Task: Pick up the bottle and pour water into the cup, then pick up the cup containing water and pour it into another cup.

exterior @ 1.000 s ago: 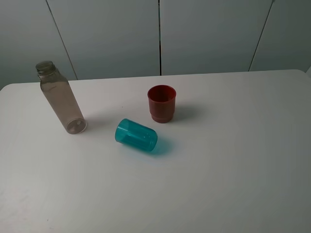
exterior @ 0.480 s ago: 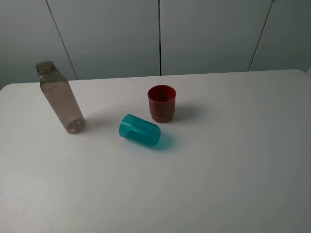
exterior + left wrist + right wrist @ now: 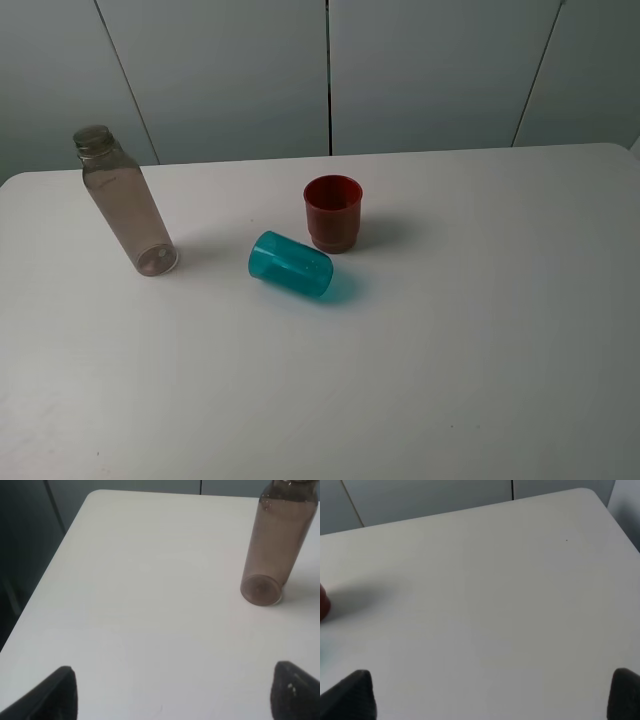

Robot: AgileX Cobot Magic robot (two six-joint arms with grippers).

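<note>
The smoky-grey bottle (image 3: 124,203) stands upright at the table's left; the left wrist view shows it too (image 3: 277,545). The teal-blue cup (image 3: 290,265) lies on its side in the middle, its mouth facing left. Just behind it and to its right, the dark red cup (image 3: 332,212) stands upright; a sliver of it (image 3: 322,602) shows in the right wrist view. My left gripper (image 3: 177,695) is open over bare table, short of the bottle. My right gripper (image 3: 487,695) is open with nothing between its fingers. Neither arm appears in the exterior high view.
The white table (image 3: 480,330) has rounded back corners and ends at grey wall panels (image 3: 420,70). Its left edge (image 3: 45,575) drops off to a dark floor near my left gripper.
The teal cup has rolled a little to the right and back, toward the red cup. The bottle and the red cup have not moved.
</note>
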